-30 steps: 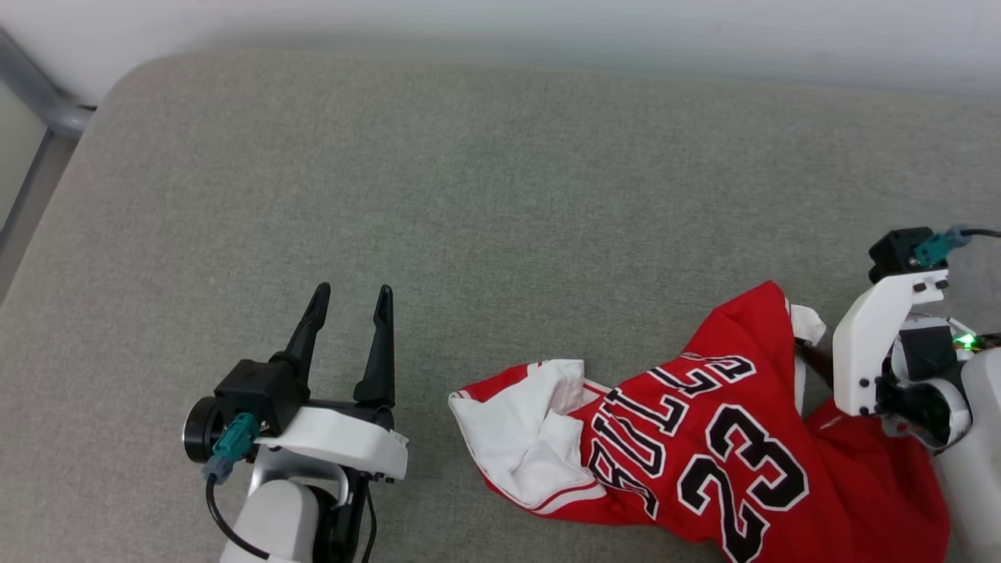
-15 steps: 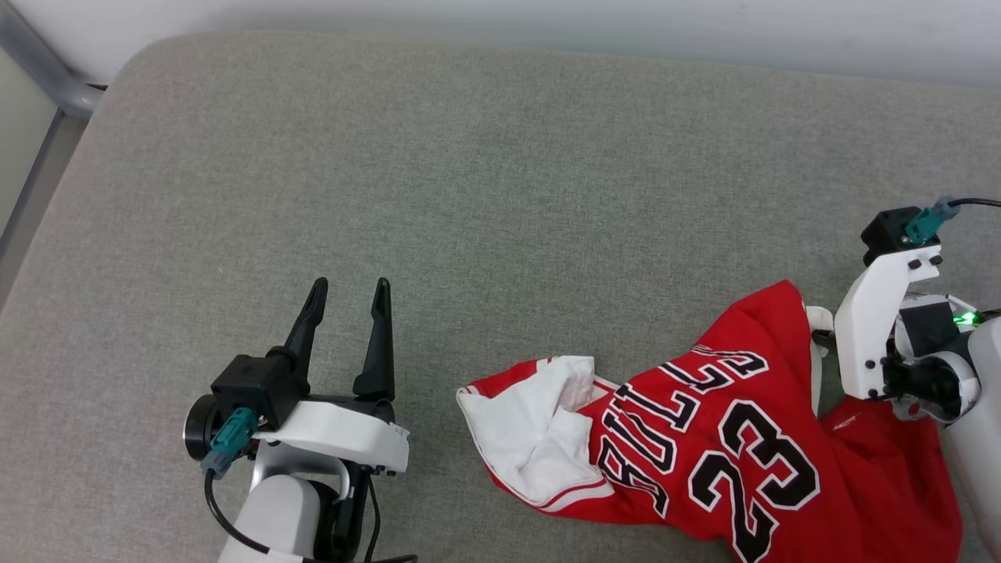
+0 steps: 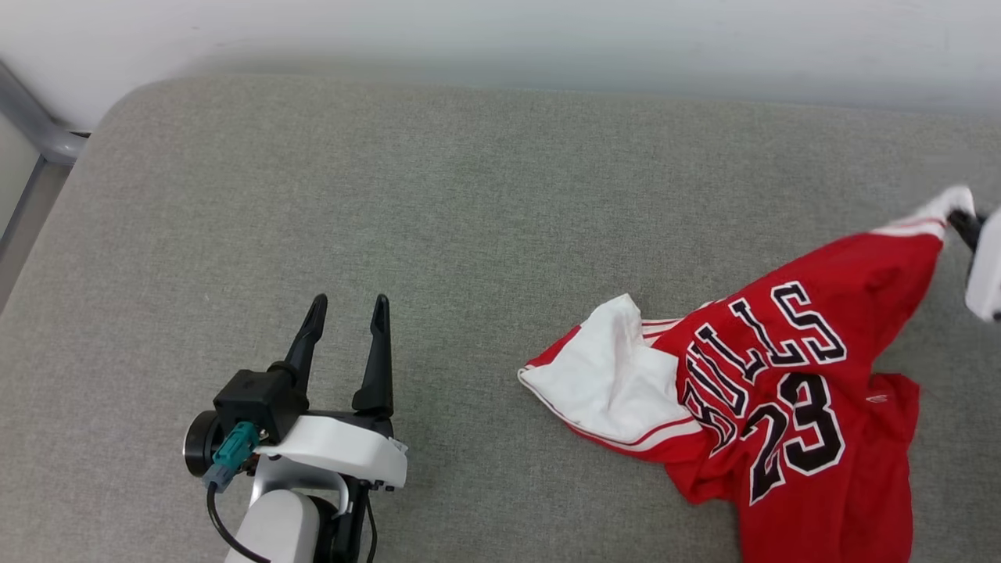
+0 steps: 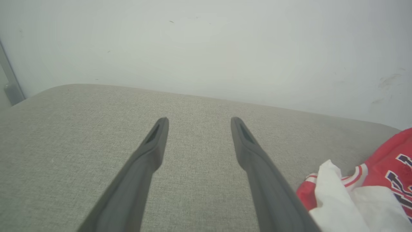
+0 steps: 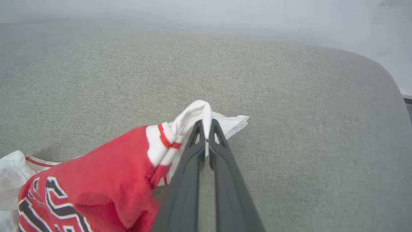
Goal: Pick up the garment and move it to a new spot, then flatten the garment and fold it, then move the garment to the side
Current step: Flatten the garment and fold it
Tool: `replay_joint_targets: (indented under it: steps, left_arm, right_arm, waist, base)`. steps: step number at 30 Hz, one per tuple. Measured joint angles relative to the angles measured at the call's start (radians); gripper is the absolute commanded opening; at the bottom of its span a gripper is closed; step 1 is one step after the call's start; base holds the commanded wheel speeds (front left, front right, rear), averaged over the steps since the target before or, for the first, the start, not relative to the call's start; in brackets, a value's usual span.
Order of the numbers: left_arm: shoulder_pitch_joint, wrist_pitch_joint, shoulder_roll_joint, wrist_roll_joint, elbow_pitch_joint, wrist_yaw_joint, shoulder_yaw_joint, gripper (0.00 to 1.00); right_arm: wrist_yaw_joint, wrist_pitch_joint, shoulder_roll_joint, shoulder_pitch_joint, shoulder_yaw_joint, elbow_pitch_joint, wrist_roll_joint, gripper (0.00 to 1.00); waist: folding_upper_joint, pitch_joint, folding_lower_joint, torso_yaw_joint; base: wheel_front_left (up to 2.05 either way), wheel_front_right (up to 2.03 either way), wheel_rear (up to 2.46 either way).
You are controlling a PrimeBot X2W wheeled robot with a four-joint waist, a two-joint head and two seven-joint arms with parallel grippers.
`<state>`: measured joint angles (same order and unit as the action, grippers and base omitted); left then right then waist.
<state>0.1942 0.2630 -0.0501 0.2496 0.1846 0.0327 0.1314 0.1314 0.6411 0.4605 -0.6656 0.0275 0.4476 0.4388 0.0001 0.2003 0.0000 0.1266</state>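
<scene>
The work sits on a big gray cushion (image 3: 469,195). Its cloth looks rough and woven, and its corners are round. One round corner shows at the top left of the head view, and the right wrist view shows another at its right side. Behind the cushion there is a plain pale wall (image 3: 547,39) with a few small dark marks on it. A gray metal bar (image 3: 35,129) runs slanting past the cushion's left corner.

The garment (image 3: 782,375) is a red shirt lying on the right part of the cushion. Its front faces up, and you can read black letters and the number 23, each with a white edge. It is bunched up and wrinkled, not flat. One white sleeve (image 3: 610,375) lies folded over on the side of the shirt nearest the middle of the cushion. It has a red and white striped edge.

The right end effector (image 5: 206,122) is pinched tight on the white tip of the other sleeve (image 5: 193,112). That part of the shirt is pulled out long toward the far right edge of the head view.

The left end effector (image 3: 350,299) is at the lower left over bare cushion. Its two dark fingers are spread wide with nothing between them. It is not touching the shirt.
</scene>
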Motion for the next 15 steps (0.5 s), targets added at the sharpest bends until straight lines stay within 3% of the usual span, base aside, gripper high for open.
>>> replay_joint_targets:
  steps: [4, 10, 12, 15]
  left_arm:
    - [-0.006, 0.000, 0.000, 0.000, 0.000, 0.001, -0.001, 1.00]
    - [-0.012, 0.000, 0.000, -0.004, 0.005, 0.002, -0.003, 1.00]
    - [-0.013, 0.000, 0.000, -0.011, 0.012, 0.004, -0.007, 1.00]
    - [-0.015, 0.000, 0.000, -0.017, 0.022, 0.011, -0.011, 1.00]
  right_arm:
    - [0.000, -0.025, -0.014, 0.138, -0.110, 0.032, -0.009, 0.00]
    - [-0.001, -0.083, -0.095, 0.323, -0.261, 0.099, -0.015, 0.00]
    - [0.000, -0.158, -0.133, 0.352, -0.298, 0.093, -0.019, 1.00]
    - [-0.001, -0.262, -0.167, 0.381, -0.322, 0.071, -0.027, 1.00]
  waist:
    - [0.0000, -0.003, 0.0000, -0.004]
    - [0.0000, -0.005, 0.0000, -0.009]
    - [0.0000, -0.010, 0.0000, -0.014]
    - [0.0000, -0.022, 0.0000, -0.017]
  base:
    - [0.00, 0.00, 0.00]
    - [0.00, 0.00, 0.00]
    - [0.00, 0.00, 0.00]
    - [0.00, 0.00, 0.00]
